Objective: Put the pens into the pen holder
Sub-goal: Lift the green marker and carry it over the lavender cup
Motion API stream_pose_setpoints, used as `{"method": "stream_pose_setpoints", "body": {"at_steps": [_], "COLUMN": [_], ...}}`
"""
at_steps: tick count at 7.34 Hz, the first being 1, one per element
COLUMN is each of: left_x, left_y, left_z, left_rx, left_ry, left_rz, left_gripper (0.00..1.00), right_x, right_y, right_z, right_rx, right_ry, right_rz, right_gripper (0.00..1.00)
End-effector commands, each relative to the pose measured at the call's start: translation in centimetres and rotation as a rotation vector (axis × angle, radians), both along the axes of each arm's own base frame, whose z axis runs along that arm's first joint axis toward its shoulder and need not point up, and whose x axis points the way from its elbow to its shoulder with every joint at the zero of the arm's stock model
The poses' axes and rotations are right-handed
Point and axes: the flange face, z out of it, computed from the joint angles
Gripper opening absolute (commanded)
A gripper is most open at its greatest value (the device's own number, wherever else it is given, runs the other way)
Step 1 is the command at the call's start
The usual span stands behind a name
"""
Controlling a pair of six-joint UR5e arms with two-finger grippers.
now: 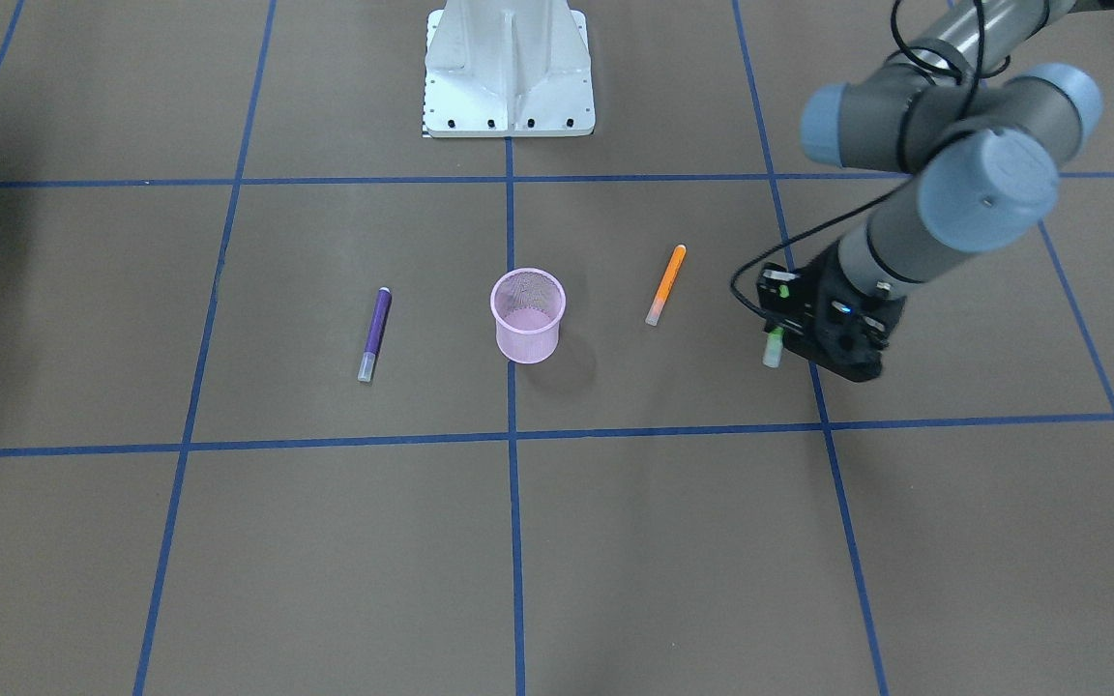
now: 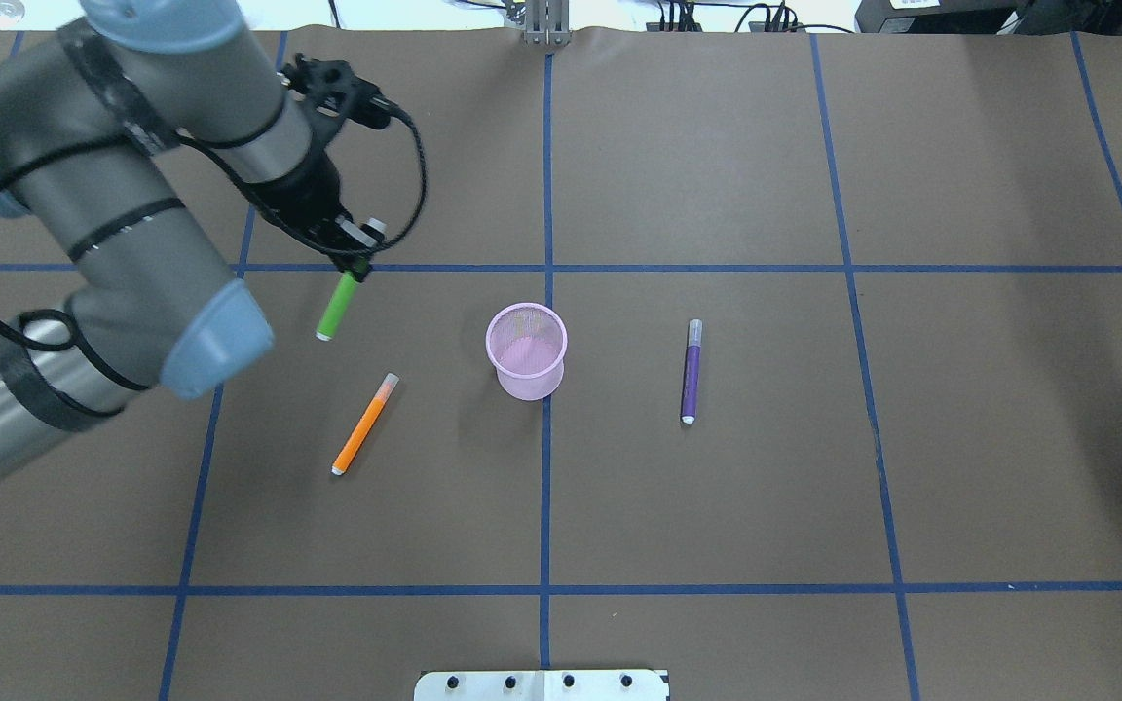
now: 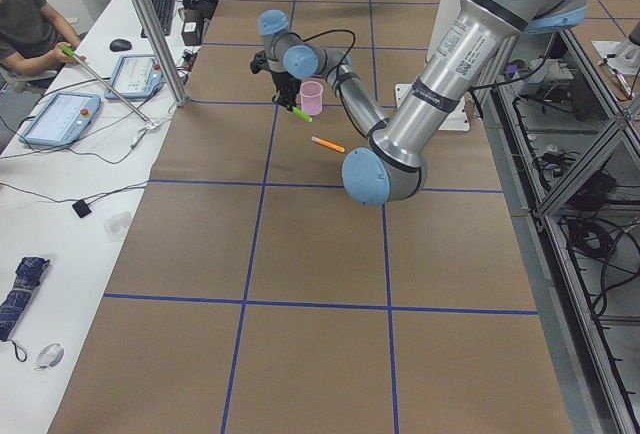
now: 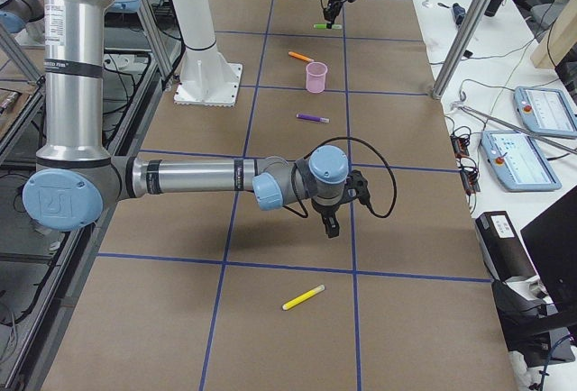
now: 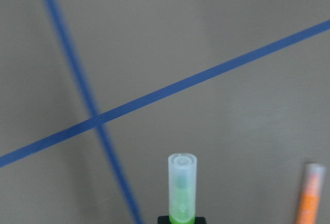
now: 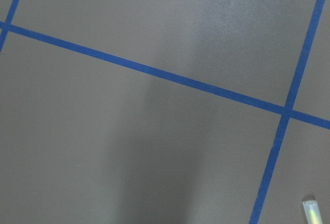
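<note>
**A:** Why is the left gripper [image 2: 356, 265] angled down over the brown paper-covered table [image 2: 766, 487]?

**B:** It is clenched on the green marker-like pen with a pale translucent cap [image 2: 335, 308]. It pinches the pen close to the cap, so the green body sticks out toward the robot. I'd judge a hold near one end lets the pen drop into a cup tail first.

**A:** Is the green pen clear of the table?

**B:** Yes, and the left-side view shows it tilted.

**A:** And where should it go?

**B:** Into the small pink wire-mesh pen holder [image 2: 526, 352]. It stands upright at mid-table, right of the held pen and well apart from it. No pen shows inside it.

**A:** What about the others?

**B:** The orange pen with a pale cap [image 2: 364, 424] lies flat left of the holder, nearer the robot. The purple pen with a pale cap [image 2: 691, 371] lies to its right. The yellowish pen [image 4: 303, 297] lies far off at the right end, probably left for the right gripper [image 4: 330, 226] that hangs near it. I cannot tell whether that gripper's fingers are parted or closed.
</note>
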Motion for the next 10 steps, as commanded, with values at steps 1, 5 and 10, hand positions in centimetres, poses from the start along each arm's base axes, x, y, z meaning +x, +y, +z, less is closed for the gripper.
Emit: {"method": "stream_pose_setpoints", "body": {"at_steps": [1, 5, 10], "left_x": [7.7, 10.1, 13.6], "left_y": [7.5, 8.1, 9.3], "left_z": [-10.0, -11.2, -7.6], "left_rx": [0.148, 0.376, 0.359], "left_ry": [0.009, 0.068, 0.046], "left_rz": [-0.168, -0.364, -0.328], "left_gripper": [0.00, 0.00, 0.59], "right_x": [-0.2, -0.5, -3.6], "right_y": [-0.7, -0.9, -2.4], "right_z": [-0.7, -1.2, -5.1], "right_rx": [0.009, 0.006, -0.019], "right_ry": [-0.003, -0.010, -0.040], "right_rz": [0.002, 0.005, 0.027], "right_gripper": [0.99, 0.99, 0.99]}}
